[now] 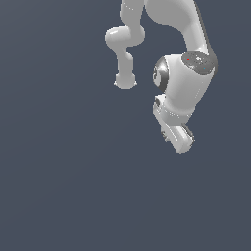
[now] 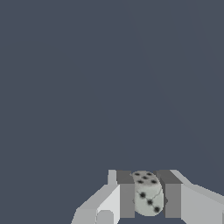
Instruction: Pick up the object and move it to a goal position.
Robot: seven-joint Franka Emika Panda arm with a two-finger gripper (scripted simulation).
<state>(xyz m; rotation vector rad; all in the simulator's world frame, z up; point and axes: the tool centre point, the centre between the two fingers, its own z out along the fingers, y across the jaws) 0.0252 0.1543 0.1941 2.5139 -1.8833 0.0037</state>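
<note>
In the wrist view the object point(image 2: 148, 197) is a small pale grey die with black pips, held between my two fingers point(image 2: 127, 199). My gripper point(image 2: 149, 186) is shut on it, one grey pad against each side. In the exterior view the white arm reaches down from above. Its hand and gripper point(image 1: 180, 142) hang in mid-air right of centre, with the die hidden behind the hand. No goal marker shows in either view.
Both views show only a plain dark blue-grey background around the arm. The arm's base links point(image 1: 125, 54) stand at the exterior view's upper middle.
</note>
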